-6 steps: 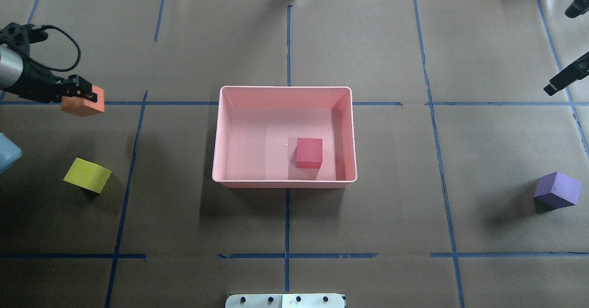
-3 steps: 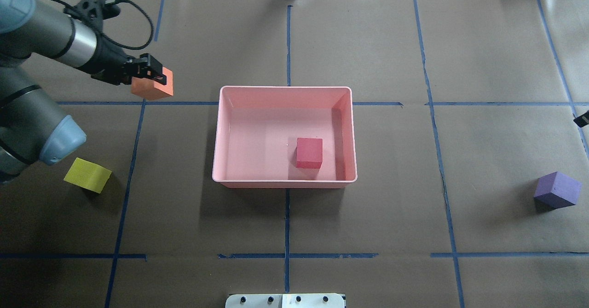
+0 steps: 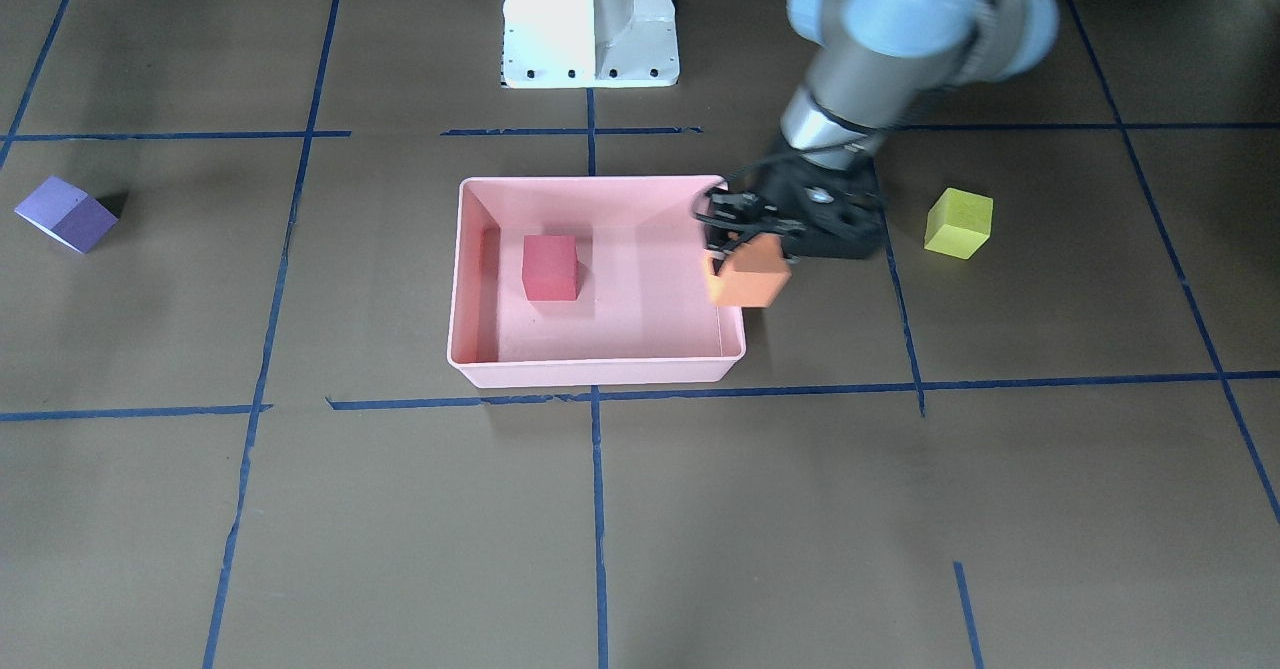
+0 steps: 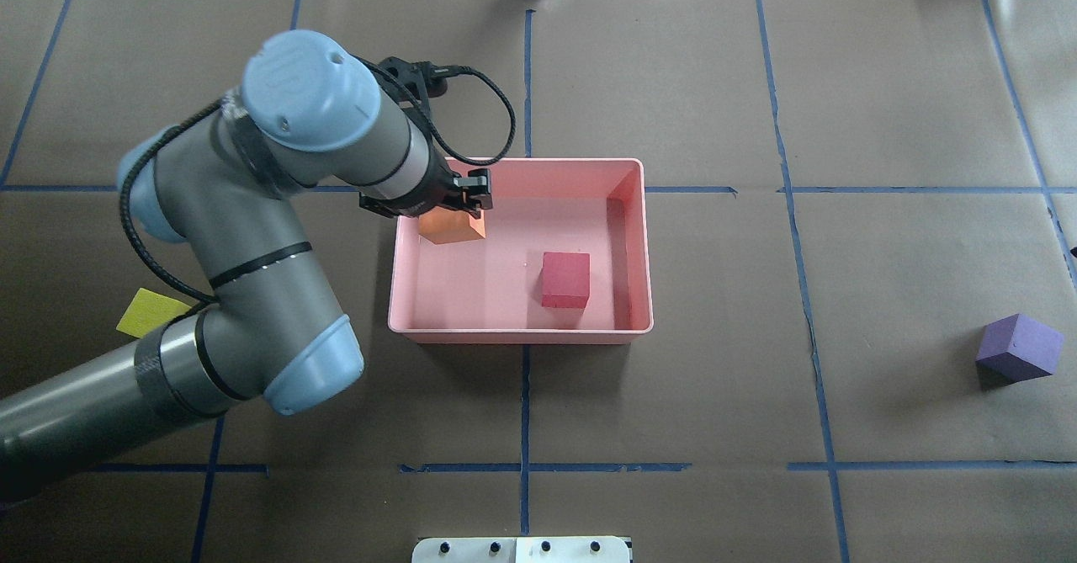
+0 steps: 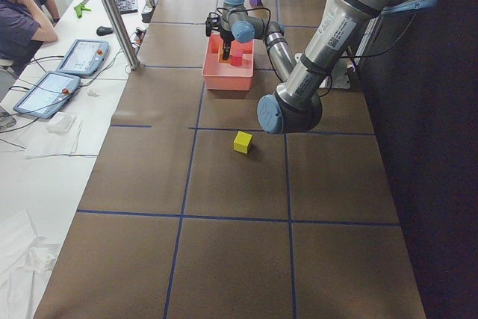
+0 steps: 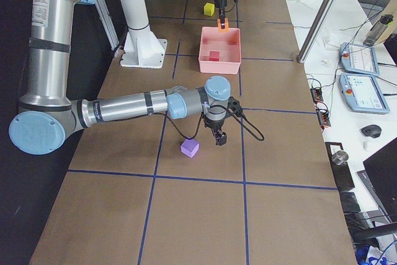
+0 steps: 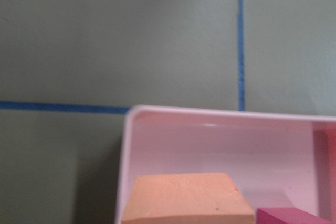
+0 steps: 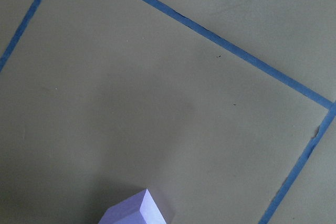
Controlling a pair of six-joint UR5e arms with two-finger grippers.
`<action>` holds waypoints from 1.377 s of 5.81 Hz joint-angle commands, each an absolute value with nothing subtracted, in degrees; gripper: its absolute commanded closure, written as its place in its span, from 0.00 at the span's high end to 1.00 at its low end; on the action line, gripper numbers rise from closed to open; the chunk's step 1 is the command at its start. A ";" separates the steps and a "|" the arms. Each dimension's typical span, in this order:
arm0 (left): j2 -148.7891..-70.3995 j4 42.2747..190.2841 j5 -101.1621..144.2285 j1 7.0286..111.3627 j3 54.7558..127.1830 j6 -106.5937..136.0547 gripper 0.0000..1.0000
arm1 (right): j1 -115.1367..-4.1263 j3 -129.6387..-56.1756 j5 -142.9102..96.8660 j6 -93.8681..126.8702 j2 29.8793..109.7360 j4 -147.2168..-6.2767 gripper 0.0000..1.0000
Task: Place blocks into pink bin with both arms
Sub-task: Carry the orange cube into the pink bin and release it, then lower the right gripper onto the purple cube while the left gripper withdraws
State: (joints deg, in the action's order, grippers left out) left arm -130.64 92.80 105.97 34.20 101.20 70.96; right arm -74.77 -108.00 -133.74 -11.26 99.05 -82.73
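Since half a second ago the orange block (image 4: 450,226) has travelled right, from above bare table (image 4: 715,420) to the pink bin (image 4: 648,243), at its far left corner. It hangs raised, clamped between the fingers of the left tool (image 4: 455,209). The overhead view puts the block just inside the left wall. The front view puts it across that rim. Judgement: release depends on the block clearing the left wall, so a little more travel right is advisable. The left arm (image 4: 252,235) is folded at the elbow, wrist pointing down. The red-pink block (image 4: 565,278) lies on the bin floor, right of centre. The yellow-green block (image 3: 958,223) sits left of the bin. The purple block (image 4: 1018,346) is far right, with the right tool (image 6: 218,138) just beside it; it is wide open.
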 commanded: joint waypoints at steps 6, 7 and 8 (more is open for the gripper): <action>-131.22 91.85 96.94 28.92 101.87 71.37 1.00 | -56.44 -104.78 -123.84 -12.66 107.40 -66.09 1.00; -131.22 91.85 96.94 28.92 101.87 71.37 1.00 | -54.86 -104.42 -123.66 -12.48 107.32 -66.09 1.00; -131.13 91.76 96.94 28.92 101.87 71.37 1.00 | -53.71 -104.24 -123.75 -12.39 107.31 -66.18 1.00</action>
